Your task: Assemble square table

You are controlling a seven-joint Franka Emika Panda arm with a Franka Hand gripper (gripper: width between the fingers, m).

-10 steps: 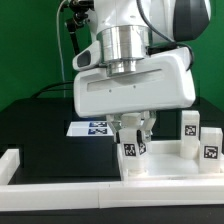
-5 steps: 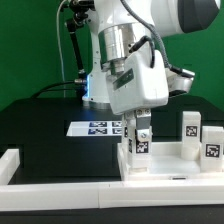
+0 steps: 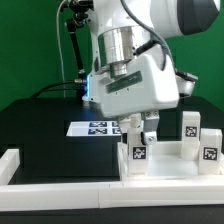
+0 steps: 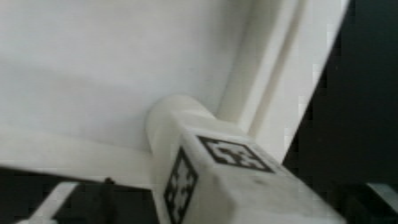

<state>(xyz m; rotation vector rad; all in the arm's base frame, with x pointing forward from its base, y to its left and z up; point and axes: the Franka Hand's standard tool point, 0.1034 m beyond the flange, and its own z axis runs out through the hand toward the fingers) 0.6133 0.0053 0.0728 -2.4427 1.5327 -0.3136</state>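
The white square tabletop (image 3: 170,166) with its raised rim lies at the exterior view's right, against the border wall. My gripper (image 3: 138,132) is opening around a short white leg post (image 3: 138,152), upright with its tag facing the camera and its foot at the slab's near-left corner. Whether the post touches the slab cannot be told. In the wrist view the leg (image 4: 222,165) fills the foreground over the tabletop (image 4: 107,90) and its rim (image 4: 285,70). Two more tagged legs (image 3: 189,127) (image 3: 211,143) stand at the far right.
The marker board (image 3: 95,128) lies on the black table behind the gripper. A low white border wall (image 3: 60,186) runs along the front, with an end block (image 3: 10,160) at the exterior view's left. A green backdrop stands behind.
The wrist has turned about its vertical axis, so the hand now faces sideways. The leg has shifted slightly.
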